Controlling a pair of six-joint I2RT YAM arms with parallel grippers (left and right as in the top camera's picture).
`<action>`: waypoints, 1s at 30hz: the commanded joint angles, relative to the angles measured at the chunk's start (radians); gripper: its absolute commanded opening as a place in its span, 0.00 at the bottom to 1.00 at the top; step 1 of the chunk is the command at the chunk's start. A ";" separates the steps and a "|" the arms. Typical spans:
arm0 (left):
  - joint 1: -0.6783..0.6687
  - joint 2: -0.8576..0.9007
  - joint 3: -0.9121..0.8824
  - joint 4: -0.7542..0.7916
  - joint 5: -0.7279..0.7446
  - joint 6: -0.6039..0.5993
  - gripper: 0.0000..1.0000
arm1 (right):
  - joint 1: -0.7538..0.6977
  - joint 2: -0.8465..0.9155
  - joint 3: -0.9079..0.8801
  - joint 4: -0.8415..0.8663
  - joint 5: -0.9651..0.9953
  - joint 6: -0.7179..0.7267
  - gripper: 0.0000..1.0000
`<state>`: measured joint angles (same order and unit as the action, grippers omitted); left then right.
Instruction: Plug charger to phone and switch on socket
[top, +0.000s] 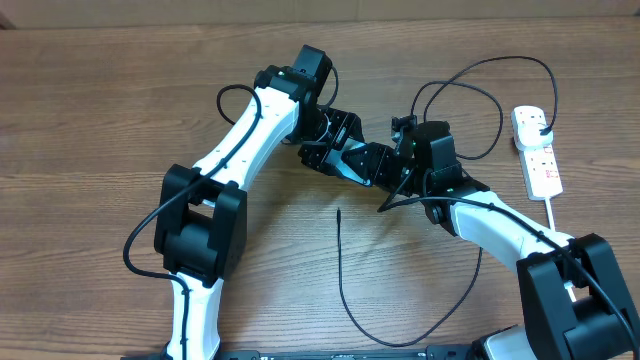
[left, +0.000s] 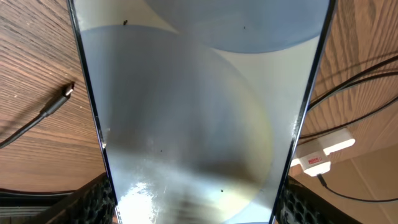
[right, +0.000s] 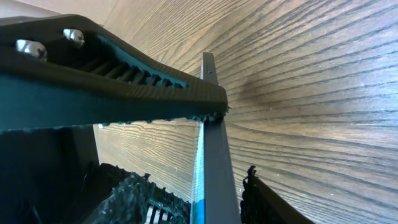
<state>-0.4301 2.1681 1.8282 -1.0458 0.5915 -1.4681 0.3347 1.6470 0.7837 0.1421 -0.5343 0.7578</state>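
- My left gripper (left: 196, 208) pinched the phone (left: 193, 106) across its width, above mid-table (top: 100, 120).
- My right gripper (top: 385, 166) had one finger on the phone's edge; I couldn't tell its grip.
- The charger tip (top: 339, 212) lay loose base-side of both grippers, cable running toward me, neither arm clearly nearer.

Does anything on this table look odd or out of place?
The phone is pinched in the left gripper instead of lying flat; the charger's connector tip lies loose on the table, plugged into nothing.

No legible text anywhere.
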 joint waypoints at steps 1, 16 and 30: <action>-0.014 0.006 0.033 0.004 0.030 -0.021 0.04 | 0.005 0.003 0.023 0.002 0.019 -0.008 0.47; -0.018 0.006 0.033 0.016 0.031 -0.021 0.04 | 0.005 0.003 0.023 0.001 0.022 -0.008 0.31; -0.018 0.006 0.033 0.042 0.064 -0.021 0.04 | 0.005 0.003 0.023 -0.011 0.026 -0.008 0.28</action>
<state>-0.4370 2.1700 1.8282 -1.0088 0.5911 -1.4681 0.3344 1.6470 0.7837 0.1326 -0.5182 0.7586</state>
